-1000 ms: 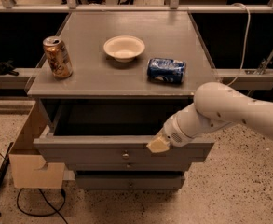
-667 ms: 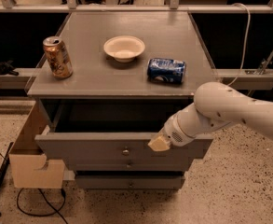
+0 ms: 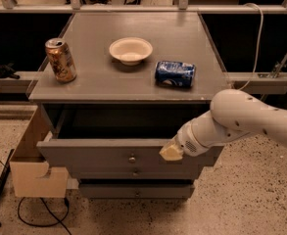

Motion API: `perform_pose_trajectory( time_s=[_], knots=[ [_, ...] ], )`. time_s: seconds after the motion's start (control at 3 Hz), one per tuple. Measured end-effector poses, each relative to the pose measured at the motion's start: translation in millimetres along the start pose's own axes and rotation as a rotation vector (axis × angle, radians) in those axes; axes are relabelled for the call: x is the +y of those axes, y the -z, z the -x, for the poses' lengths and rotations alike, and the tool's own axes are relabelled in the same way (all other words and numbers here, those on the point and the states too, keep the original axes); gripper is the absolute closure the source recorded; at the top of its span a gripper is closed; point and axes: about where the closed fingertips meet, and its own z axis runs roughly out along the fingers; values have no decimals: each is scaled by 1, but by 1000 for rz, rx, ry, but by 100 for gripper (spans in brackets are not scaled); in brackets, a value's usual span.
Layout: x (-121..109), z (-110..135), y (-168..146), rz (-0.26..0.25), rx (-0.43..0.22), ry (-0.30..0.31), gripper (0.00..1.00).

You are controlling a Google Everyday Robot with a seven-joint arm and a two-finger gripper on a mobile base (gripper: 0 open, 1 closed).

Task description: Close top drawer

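The top drawer (image 3: 99,156) is a wide grey box pulled partway out of the grey cabinet, with a flat front panel and a small round metal knob (image 3: 131,158) at its centre. Its inside looks dark. My gripper (image 3: 171,152), with cream-coloured tips on a white arm coming from the right, rests against the drawer's front panel to the right of the knob.
On the cabinet top (image 3: 182,33) stand an upright gold can (image 3: 60,59), a white bowl (image 3: 131,50) and a blue can lying on its side (image 3: 175,73). A lower drawer (image 3: 135,190) sits below. A cardboard box (image 3: 33,173) stands on the floor at left, by cables.
The drawer front has moved slightly inward toward the cabinet, and the gripper has shifted slightly to the right.
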Motion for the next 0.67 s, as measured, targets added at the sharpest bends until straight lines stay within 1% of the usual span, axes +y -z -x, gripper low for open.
perform_pose_trajectory(
  time_s=[0.33,0.67],
  knots=[
    [0,0,0,0,0,0,55],
    [0,0,0,0,0,0,24]
  ],
)
